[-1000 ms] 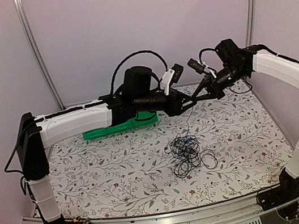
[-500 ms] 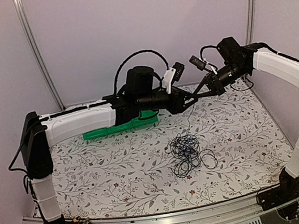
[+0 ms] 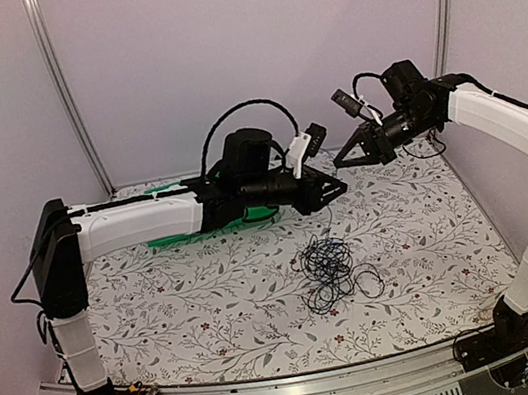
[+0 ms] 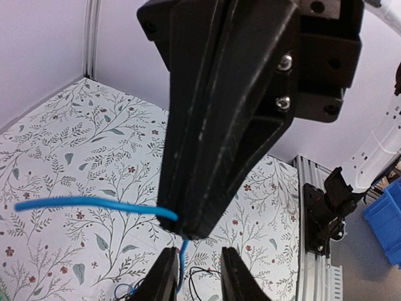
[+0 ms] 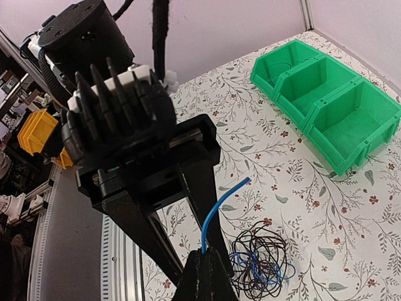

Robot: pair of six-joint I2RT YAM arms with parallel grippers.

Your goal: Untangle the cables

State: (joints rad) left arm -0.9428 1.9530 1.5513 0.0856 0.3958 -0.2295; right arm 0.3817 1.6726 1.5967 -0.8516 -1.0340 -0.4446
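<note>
Floral tbl (image 3: 213, 317), 1 tangle (image 3: 331, 265), 1 blue cable (image 5: 216, 210), L pincer (image 4: 194, 276), R pincer (image 5: 202, 257)

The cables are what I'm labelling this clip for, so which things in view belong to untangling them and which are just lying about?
Part of the job:
- tangle of cables
- blue cable, pinched in the right gripper
- left gripper, open around that cable

Just lying about:
- green bin
- blue bin and yellow bin, beyond the table's edge
</note>
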